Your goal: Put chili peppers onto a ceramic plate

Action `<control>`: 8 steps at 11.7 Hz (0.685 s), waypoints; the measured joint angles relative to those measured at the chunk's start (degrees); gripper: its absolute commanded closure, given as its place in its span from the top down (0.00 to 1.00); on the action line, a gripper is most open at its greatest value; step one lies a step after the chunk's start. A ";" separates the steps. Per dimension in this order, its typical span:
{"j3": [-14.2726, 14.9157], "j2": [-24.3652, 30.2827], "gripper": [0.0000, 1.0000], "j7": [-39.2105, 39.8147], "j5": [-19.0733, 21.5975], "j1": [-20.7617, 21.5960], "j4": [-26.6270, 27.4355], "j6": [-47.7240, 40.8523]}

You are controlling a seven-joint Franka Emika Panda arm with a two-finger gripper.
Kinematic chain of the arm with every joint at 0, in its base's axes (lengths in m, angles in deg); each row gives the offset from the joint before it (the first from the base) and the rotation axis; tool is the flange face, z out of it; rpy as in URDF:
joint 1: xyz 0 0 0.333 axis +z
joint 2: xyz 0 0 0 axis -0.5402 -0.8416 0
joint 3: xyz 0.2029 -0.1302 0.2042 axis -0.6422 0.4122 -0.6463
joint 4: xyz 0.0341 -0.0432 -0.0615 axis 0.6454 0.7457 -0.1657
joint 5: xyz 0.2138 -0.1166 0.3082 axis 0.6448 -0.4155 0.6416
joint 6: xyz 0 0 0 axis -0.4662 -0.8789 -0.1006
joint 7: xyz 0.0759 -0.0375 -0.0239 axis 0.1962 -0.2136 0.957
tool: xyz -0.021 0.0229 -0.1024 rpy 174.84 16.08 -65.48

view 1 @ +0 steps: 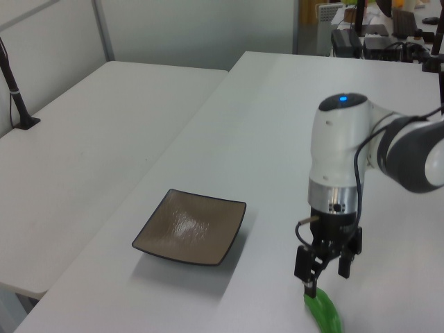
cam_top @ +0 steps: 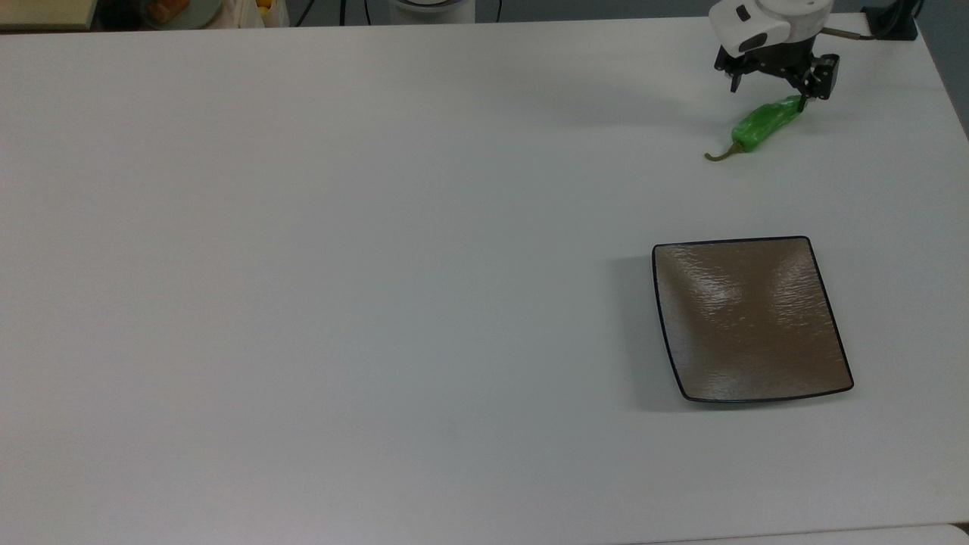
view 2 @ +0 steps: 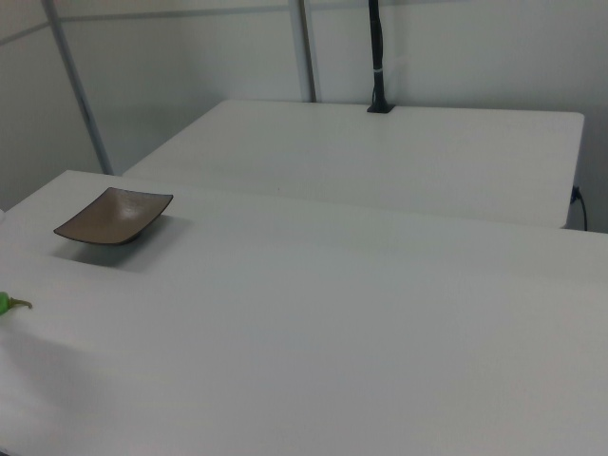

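Even, bright overhead light; soft shadow left of ceramic plate (cam_top: 749, 318) in top view, glare streaks on its glaze; right view hazy.
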 measured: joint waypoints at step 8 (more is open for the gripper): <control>0.01 -4.55 0.81 -1.00 -4.39 0.90 -0.05 3.75</control>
